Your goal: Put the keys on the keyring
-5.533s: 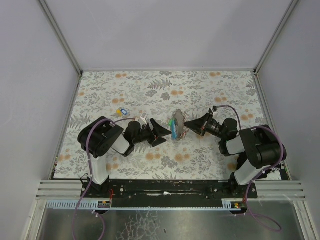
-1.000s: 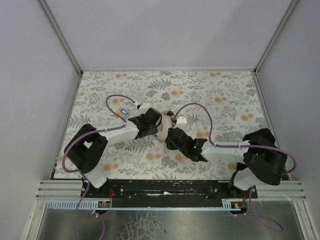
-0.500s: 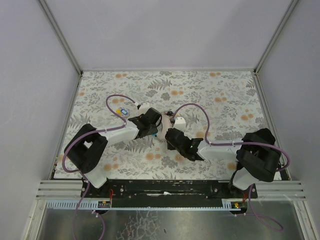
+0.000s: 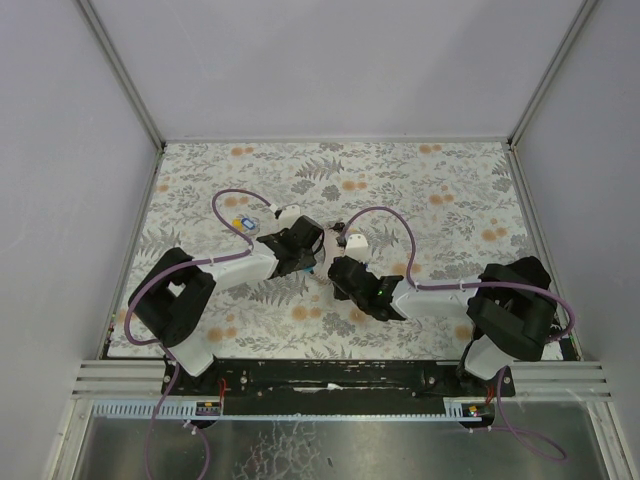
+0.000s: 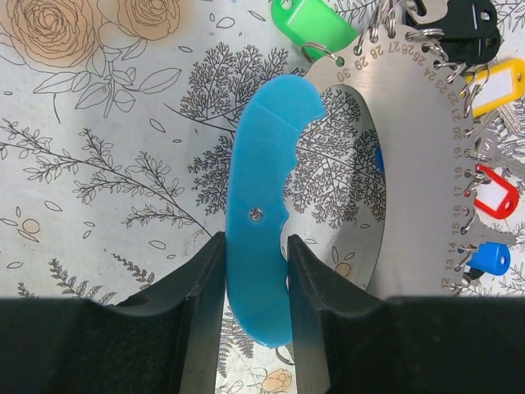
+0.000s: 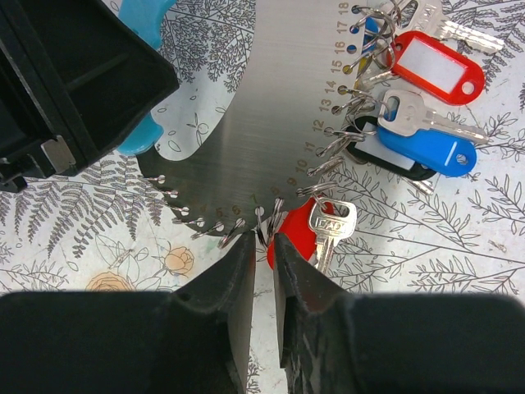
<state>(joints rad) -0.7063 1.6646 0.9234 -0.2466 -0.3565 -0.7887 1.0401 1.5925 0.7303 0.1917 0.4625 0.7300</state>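
The left pincer (image 5: 256, 246) clamps the blue strap (image 5: 261, 156) of the keyring (image 5: 414, 172), low centre in its wrist view, with keys (image 5: 492, 197) fanned along the right edge. The right pincer (image 6: 262, 240) is narrow, its tips at a wire clip (image 6: 261, 217) beside a red-capped key (image 6: 332, 223); whether it pinches the clip I cannot tell. All this sits mid-frame on a floral worktop (image 4: 450, 190) between plain grey walls (image 4: 340, 70).

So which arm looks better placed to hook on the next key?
Right. The right gripper sits at the keyring's rim beside a red-tagged key, while the left gripper is clamped on the blue handle.
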